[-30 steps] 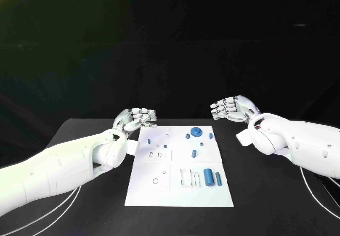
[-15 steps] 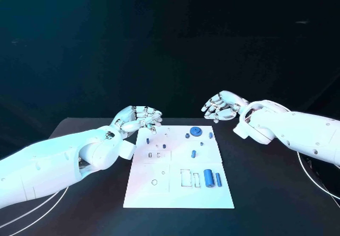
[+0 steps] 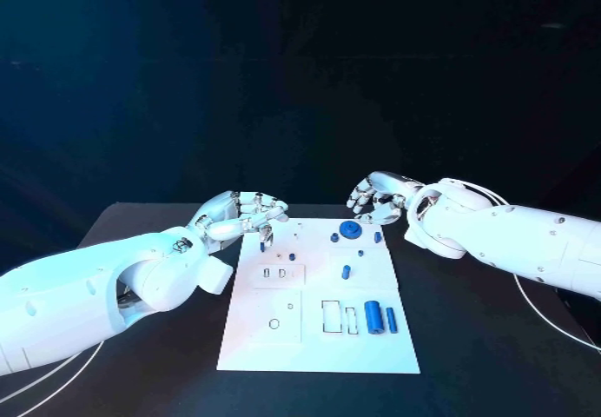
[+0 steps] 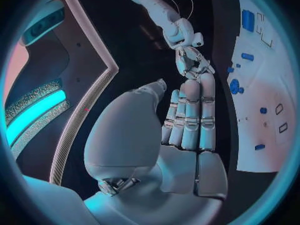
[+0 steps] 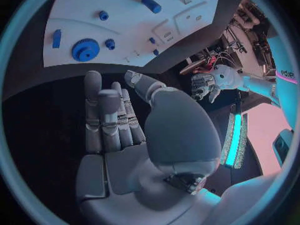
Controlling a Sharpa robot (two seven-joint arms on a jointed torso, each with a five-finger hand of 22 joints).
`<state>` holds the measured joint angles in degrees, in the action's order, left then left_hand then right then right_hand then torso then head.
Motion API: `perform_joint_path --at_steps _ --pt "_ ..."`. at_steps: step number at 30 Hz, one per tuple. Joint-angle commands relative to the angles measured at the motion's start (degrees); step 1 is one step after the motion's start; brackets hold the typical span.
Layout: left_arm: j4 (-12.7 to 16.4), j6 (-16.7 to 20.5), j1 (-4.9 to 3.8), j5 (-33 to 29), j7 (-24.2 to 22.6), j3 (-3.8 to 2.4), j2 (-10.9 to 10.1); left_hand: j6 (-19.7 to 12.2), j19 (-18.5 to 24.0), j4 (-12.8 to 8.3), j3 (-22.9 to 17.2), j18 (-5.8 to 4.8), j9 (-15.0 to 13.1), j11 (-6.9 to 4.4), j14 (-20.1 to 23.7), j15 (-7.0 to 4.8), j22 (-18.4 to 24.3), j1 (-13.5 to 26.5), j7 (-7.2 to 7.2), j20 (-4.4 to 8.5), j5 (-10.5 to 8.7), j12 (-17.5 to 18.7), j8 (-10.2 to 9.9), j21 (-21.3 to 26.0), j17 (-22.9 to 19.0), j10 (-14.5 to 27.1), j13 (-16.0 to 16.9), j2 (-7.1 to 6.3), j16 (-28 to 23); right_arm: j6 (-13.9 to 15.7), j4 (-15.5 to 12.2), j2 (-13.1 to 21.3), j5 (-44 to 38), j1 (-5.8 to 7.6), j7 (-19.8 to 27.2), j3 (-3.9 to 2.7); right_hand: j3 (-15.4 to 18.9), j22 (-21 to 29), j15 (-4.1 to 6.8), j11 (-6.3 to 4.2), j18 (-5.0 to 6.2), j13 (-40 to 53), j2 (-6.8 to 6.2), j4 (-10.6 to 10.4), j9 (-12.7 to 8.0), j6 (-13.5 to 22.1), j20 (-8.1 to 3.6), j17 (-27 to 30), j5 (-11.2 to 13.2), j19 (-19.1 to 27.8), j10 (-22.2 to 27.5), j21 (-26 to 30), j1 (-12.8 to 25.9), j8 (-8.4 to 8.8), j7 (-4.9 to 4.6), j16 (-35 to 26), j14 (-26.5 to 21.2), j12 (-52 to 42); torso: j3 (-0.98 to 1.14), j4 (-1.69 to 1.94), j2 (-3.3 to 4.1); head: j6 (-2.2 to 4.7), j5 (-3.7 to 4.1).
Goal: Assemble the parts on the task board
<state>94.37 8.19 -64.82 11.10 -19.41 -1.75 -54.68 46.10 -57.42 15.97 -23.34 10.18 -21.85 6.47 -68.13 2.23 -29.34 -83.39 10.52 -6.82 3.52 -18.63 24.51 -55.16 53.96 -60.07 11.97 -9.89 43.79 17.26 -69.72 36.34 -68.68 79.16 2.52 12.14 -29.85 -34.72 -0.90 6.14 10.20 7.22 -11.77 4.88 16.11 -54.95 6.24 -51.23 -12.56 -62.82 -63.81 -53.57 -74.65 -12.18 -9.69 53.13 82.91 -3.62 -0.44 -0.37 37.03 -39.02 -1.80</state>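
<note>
While blue parts (image 3: pixel 372 313) lie on the task board (image 3: pixel 251 347), both hands (image 3: pixel 244 213) (image 3: pixel 379 196) hover empty, fingers loosely spread.

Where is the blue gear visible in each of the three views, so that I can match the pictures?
Head view: blue gear near the far edge of the task board, close to the right hand.
Left wrist view: gear at, beyond the left hand.
Right wrist view: gear at.
Shared landmark: the large blue cylinder.
</note>
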Motion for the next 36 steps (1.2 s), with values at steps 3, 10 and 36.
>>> perform_joint_path --at_steps 3,10,36 --pt "1.29 -1.65 -0.20 -0.97 -0.28 -0.38 -0.78 -0.26 0.28 0.03 -0.17 -0.03 -0.10 0.09 0.67 0.12 -0.08 0.52 0.13 -0.41 -0.21 -0.01 -0.34 -0.37 0.14 0.00 0.08 -0.01 0.27 0.69 -0.44 -0.65 -7.11 0.05 -3.24 0.14 0.27 -2.75 -0.27 0.11 -0.86 -0.10 -0.67 -0.21 0.37 0.94 0.11 -3.00 0.36 -1.40 2.31 -1.87 -0.14 0.34 0.11 3.23 0.73 -0.65 -0.10 0.38 1.65 0.37 0.23" --pt "2.03 -1.76 -0.32 -1.23 -0.52 -0.70 -1.34 -0.35 0.33 0.02 -0.20 0.07 -0.11 0.14 0.90 0.17 -0.09 0.54 0.16 -0.55 -0.20 0.07 -0.41 -0.41 0.24 0.15 0.08 -0.04 0.48 0.59 -0.46 -1.21 -9.20 0.06 -4.14 0.32 1.07 -6.62 -0.33 0.11 -1.44 0.01 -0.94 -0.39 0.79 1.86 0.24 -6.43 0.51 -3.26 4.21 -4.52 -0.29 0.65 0.23 7.02 1.31 -1.54 -0.24 0.72 2.78 0.37 0.50" --pt "2.33 -1.85 -1.07 -1.00 -0.63 -1.14 -1.35 -0.69 0.46 -0.07 -0.45 0.24 -0.11 0.32 1.49 0.32 -0.12 0.38 0.35 -0.89 -0.19 0.34 -0.67 -0.51 0.43 0.61 0.05 0.07 0.92 -3.04 0.65 -3.26 -11.15 -0.57 -6.80 0.81 2.55 -13.36 -0.29 0.15 -2.43 0.37 0.09 -1.33 2.07 2.19 0.71 -10.97 0.72 -6.45 7.40 -9.01 -0.99 0.46 0.34 12.25 1.76 -4.99 -0.60 1.65 5.31 0.34 1.00"
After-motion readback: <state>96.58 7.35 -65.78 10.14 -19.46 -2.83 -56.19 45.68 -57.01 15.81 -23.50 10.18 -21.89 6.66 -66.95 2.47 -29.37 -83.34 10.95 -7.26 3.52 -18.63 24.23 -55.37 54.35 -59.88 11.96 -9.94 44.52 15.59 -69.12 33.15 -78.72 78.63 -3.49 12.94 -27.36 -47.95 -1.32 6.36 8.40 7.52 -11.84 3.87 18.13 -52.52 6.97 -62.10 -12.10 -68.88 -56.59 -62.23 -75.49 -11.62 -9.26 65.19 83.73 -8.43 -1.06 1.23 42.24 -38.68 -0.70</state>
